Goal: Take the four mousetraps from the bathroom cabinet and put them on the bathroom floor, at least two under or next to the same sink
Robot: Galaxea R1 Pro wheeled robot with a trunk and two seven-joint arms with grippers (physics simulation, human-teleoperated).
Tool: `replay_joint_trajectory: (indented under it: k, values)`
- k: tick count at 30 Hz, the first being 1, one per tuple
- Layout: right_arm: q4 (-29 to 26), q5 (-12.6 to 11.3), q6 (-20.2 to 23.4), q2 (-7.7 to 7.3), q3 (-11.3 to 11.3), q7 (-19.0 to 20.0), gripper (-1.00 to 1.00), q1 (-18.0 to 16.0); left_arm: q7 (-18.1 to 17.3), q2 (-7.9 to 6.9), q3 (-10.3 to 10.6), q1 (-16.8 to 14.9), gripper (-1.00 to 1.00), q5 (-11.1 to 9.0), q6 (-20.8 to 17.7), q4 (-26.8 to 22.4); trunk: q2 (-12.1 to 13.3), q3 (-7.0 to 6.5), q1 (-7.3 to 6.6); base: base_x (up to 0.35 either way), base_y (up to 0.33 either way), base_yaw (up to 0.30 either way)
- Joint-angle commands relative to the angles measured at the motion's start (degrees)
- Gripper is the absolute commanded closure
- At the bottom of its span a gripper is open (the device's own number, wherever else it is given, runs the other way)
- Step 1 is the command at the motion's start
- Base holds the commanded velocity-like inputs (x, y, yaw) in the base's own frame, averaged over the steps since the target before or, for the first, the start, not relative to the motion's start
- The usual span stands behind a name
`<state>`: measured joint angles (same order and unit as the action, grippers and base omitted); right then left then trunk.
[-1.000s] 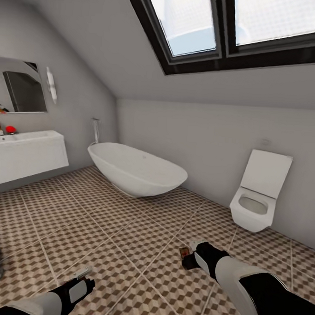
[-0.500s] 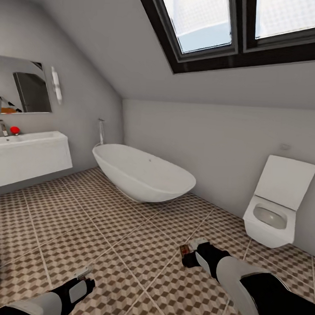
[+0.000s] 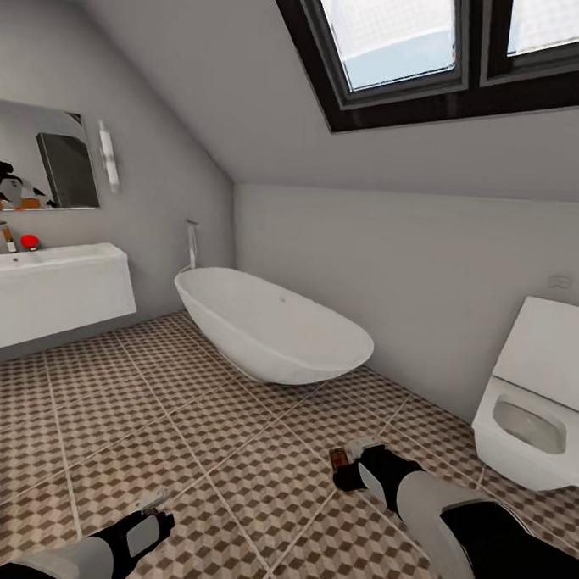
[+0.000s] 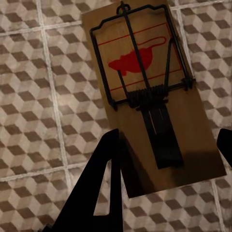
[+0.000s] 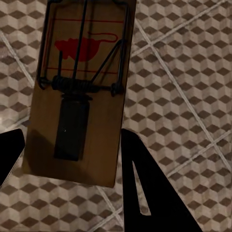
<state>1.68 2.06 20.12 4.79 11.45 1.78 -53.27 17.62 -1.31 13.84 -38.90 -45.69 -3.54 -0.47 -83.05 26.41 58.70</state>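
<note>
Each end effector is clamped on a mousetrap: left [image 3: 152, 505] has one mousetrap [image 4: 145, 92], right [image 3: 341, 468] another [image 5: 79, 92]. Neither's down on the bathroom floor [image 3: 231, 439] yet, and the sink [image 3: 56, 290] is well off.

You had open bathroom floor [image 3: 231, 439] ahead of both arms; the bathtub [image 3: 270, 327] blocked the far middle, the bathroom sink [image 3: 56, 290] the left, the toilet [image 3: 533, 413] the right.
</note>
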Motion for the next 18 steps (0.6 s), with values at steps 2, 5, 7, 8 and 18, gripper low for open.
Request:
replay_joint_trajectory:
  k: [2, 5, 7, 8, 18]
  values:
    - [0.1, 0.3, 0.1, 0.03, 0.3, 0.2, 1.00, -0.1, 0.3, -0.01, 0.5, 0.0, 1.00, -0.2, -0.3, -0.1, 0.0, 0.06, 0.03, 0.321, 0.000, 0.245]
    - [0.1, 0.3, 0.1, 0.04, 0.3, 0.2, 1.00, -0.1, 0.3, -0.01, 0.5, 0.0, 1.00, -0.2, -0.3, -0.1, 0.0, 0.06, 0.03, 0.321, 0.000, 0.261]
    - [0.1, 0.3, 0.1, 0.04, 0.3, 0.2, 1.00, -0.1, 0.3, -0.01, 0.5, 0.0, 1.00, -0.2, -0.3, -0.1, 0.0, 0.06, 0.03, 0.321, 0.000, 0.268]
    - [0.1, 0.3, 0.1, 0.04, 0.3, 0.2, 1.00, -0.1, 0.3, -0.01, 0.5, 0.0, 1.00, -0.2, -0.3, -0.1, 0.0, 0.06, 0.03, 0.321, 0.000, 0.269]
    - [0.2, 0.2, 0.2, 0.13, 0.3, 0.2, 1.00, -0.1, 0.3, -0.01, 0.5, 0.0, 1.00, -0.2, -0.3, -0.1, 0.0, 0.06, 0.03, 0.321, 0.000, 0.130]
